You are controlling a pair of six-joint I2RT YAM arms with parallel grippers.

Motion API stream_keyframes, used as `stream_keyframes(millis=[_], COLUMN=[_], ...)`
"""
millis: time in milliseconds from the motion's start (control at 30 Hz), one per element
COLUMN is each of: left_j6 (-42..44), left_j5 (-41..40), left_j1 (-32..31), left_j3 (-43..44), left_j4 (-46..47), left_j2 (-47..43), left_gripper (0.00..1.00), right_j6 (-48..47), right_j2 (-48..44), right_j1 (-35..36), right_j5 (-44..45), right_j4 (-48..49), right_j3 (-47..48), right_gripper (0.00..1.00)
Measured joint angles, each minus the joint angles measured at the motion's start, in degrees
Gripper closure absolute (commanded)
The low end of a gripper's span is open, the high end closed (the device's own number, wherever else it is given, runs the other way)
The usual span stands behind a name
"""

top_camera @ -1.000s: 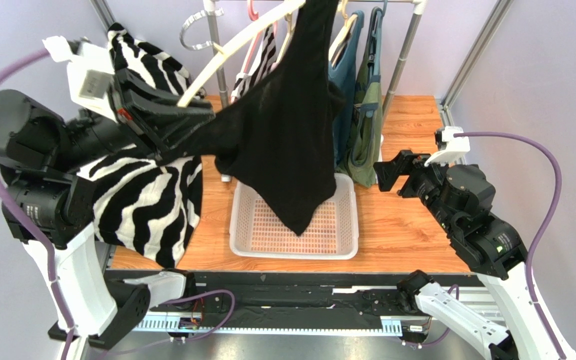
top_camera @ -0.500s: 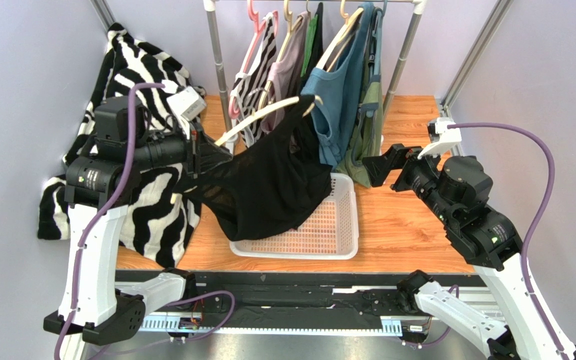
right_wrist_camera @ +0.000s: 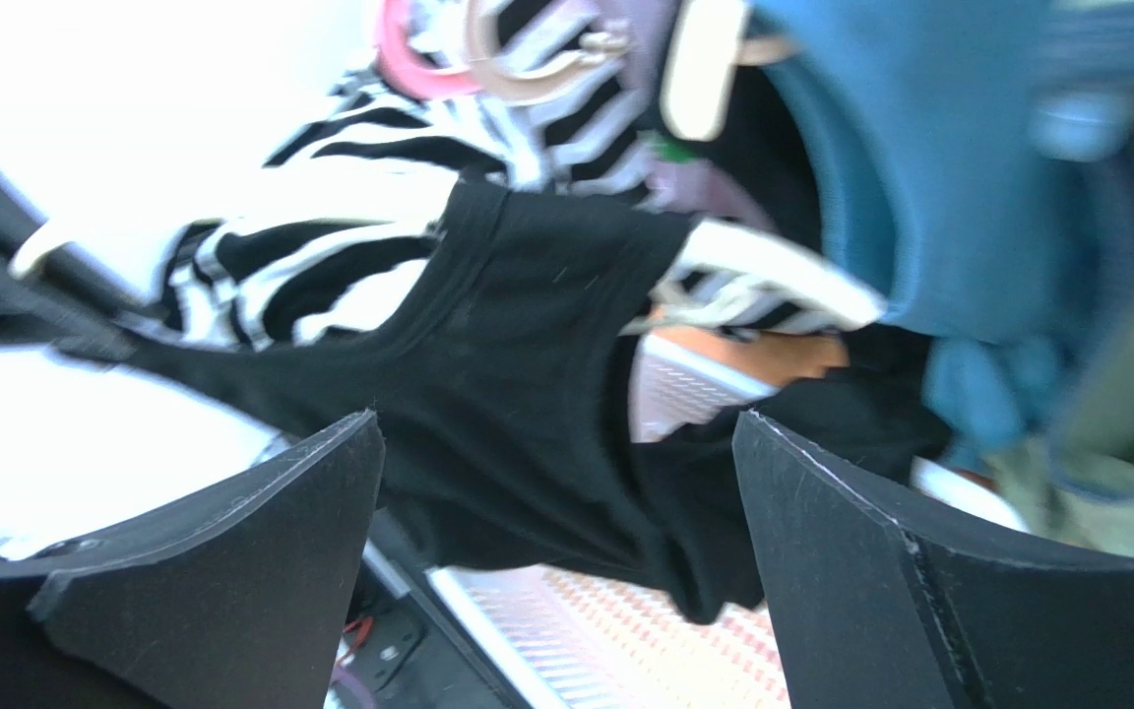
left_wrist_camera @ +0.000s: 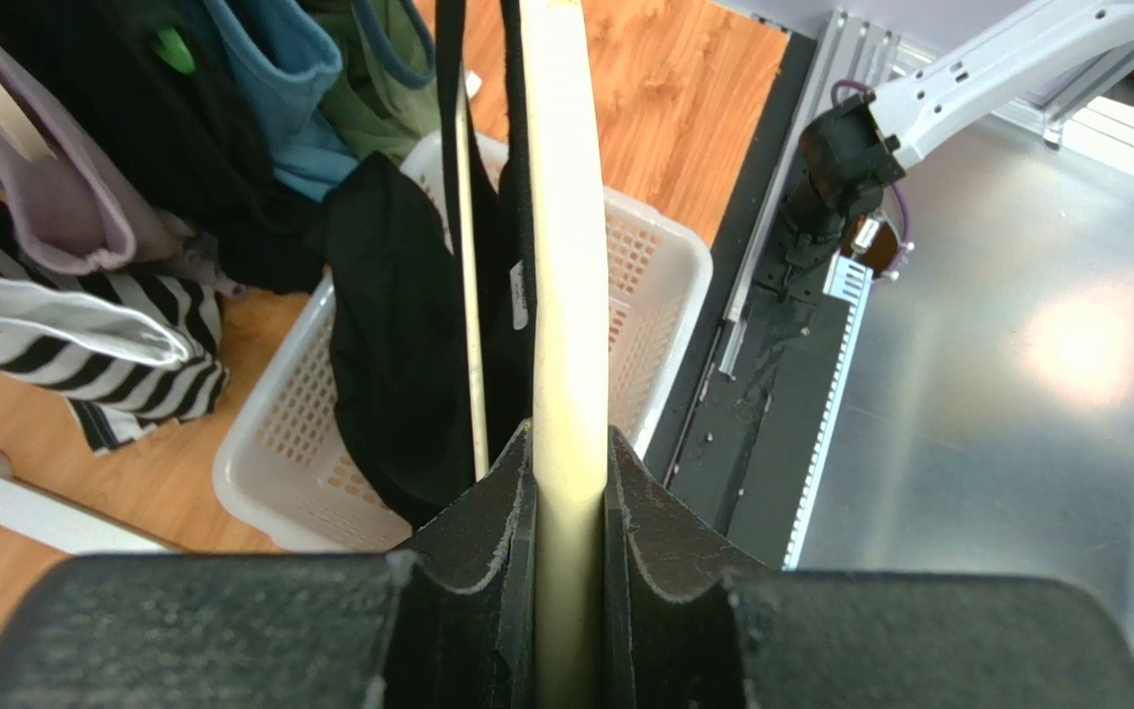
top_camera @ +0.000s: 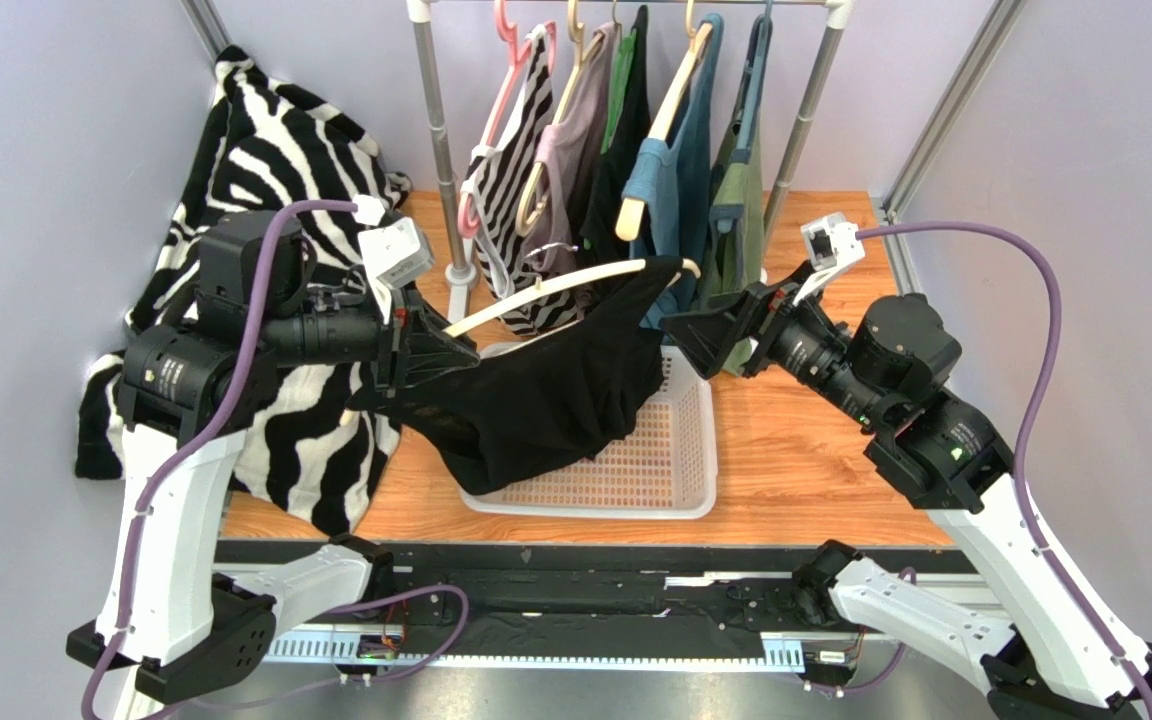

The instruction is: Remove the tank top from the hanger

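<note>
A black tank top point(top_camera: 537, 398) hangs on a cream hanger point(top_camera: 552, 290), sagging into the white basket point(top_camera: 597, 507). My left gripper point(top_camera: 440, 342) is shut on the hanger's left arm. The left wrist view shows the cream bar point(left_wrist_camera: 566, 222) pinched between the jaws of that gripper point(left_wrist_camera: 570, 458), with the black cloth point(left_wrist_camera: 396, 340) draped beyond. My right gripper point(top_camera: 695, 338) stands open just right of the hanger's far end. In its wrist view the tank top point(right_wrist_camera: 514, 399) lies ahead between the wide-spread fingers of the gripper point(right_wrist_camera: 558, 418), not touched.
A clothes rack point(top_camera: 440, 150) at the back carries several garments on hangers. A zebra-striped cloth point(top_camera: 297, 405) is draped at the left behind my left arm. The wooden table point(top_camera: 823, 465) ends at a metal rail in front.
The left arm has brought the hanger and tank top down from near the rail to just over the basket. The right gripper has moved left toward the hanger's end and opened wider.
</note>
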Motion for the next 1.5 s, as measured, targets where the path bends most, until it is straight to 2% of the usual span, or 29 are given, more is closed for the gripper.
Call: stream_keyframes(millis=[300,600,833,1000,1033,1300,1433,1500], left_j6=[-0.94,-1.36,-1.09,-0.85,-0.87,-0.98,-0.98,-0.98], left_j5=[2.86,6.32,6.8,6.32,6.14,3.89,1.68,0.98], left_j1=[-0.04,-0.33,-0.33,-0.35,-0.37,-0.63,-0.74,-0.74], left_j3=[4.79,3.89,0.61,-1.11,-1.31,-1.79,-2.08,-2.12], left_j4=[1.9,2.1,2.19,2.97,3.3,4.55,4.63,4.63], left_j2=[3.23,2.64,-1.11,-1.53,-1.51,0.24,0.61,0.61], left_gripper=[1.0,1.0,1.0,1.0,1.0,1.0,1.0,1.0], right_j6=[2.64,3.43,4.04,4.28,4.28,4.66,5.14,5.38], right_j2=[-2.12,3.61,6.14,6.12,6.12,5.57,5.07,4.7], right_j1=[6.1,6.67,6.84,6.99,7.06,7.32,7.56,7.65], right_j5=[0.79,5.18,6.19,6.38,6.4,5.2,4.2,4.17], right_j4=[4.87,9.25,11.1,10.93,10.91,10.95,10.95,10.91], right_j3=[-3.87,-4.37,-4.37,-4.37,-4.37,-4.31,-4.31,-4.31], right_gripper=[0.13,0.21,0.42,0.49,0.55,0.76,0.95,0.99])
